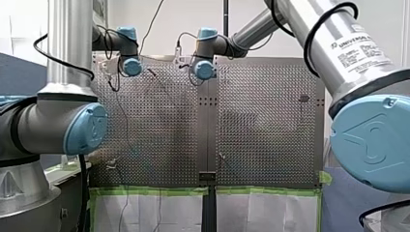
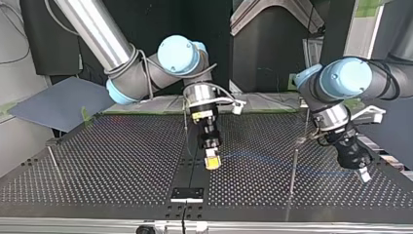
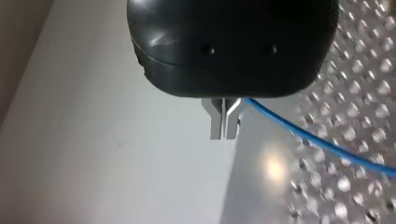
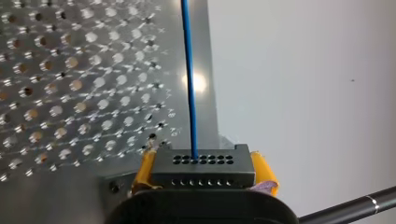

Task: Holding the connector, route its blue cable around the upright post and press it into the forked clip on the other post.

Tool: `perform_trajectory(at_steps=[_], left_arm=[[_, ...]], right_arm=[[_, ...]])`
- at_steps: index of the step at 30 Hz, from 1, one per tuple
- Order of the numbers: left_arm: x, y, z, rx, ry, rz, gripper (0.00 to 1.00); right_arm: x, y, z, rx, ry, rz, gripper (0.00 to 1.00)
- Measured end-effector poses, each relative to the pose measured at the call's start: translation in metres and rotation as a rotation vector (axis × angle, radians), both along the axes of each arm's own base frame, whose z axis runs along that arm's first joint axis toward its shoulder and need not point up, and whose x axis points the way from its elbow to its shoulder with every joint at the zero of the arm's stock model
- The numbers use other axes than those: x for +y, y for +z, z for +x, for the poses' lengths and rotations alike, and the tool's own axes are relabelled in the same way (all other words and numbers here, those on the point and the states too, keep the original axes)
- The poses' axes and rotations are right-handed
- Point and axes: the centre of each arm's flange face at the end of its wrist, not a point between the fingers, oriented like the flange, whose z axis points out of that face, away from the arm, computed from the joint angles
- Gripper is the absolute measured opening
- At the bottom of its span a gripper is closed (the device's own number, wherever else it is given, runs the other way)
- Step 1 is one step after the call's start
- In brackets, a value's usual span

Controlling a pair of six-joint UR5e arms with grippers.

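From the connector, clamped between yellow pads by my right gripper, the blue cable is run taut for routing to my left gripper, narrowed and seemingly pinching it.

Blue cable cut off at edge; perforated table blurred.

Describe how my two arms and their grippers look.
Both arms, my left arm and my right arm, are silver tubes with light-blue joint caps and black cables looped along them; the right bears Universal Robots lettering. My left gripper has a rounded black body and slim metal fingers. My right gripper is black with yellow pads.
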Motion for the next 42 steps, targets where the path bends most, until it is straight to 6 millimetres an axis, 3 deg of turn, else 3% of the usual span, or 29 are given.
perform_trajectory(at_steps=[9,18,24,30,42], left_arm=[[0.017,-0.008,0.018,0.003,-0.037,0.005,0.01],[0.014,-0.036,0.038,0.055,-0.105,0.027,0.01],[0.008,-0.059,0.049,0.098,-0.149,0.031,0.01],[0.002,-0.078,0.052,0.14,-0.161,0.015,0.01],[-0.002,-0.08,0.052,0.11,-0.205,-0.065,0.01]], right_arm=[[-0.008,0.003,0.004,-0.015,-0.003,-0.01,0.0],[-0.016,-0.013,0.007,-0.007,-0.007,0.002,0.0],[-0.023,-0.035,0.011,0.012,-0.013,0.022,0.0],[-0.026,-0.043,0.01,0.025,-0.019,0.038,0.0],[-0.026,-0.051,0.01,0.047,-0.02,0.057,0.0]])
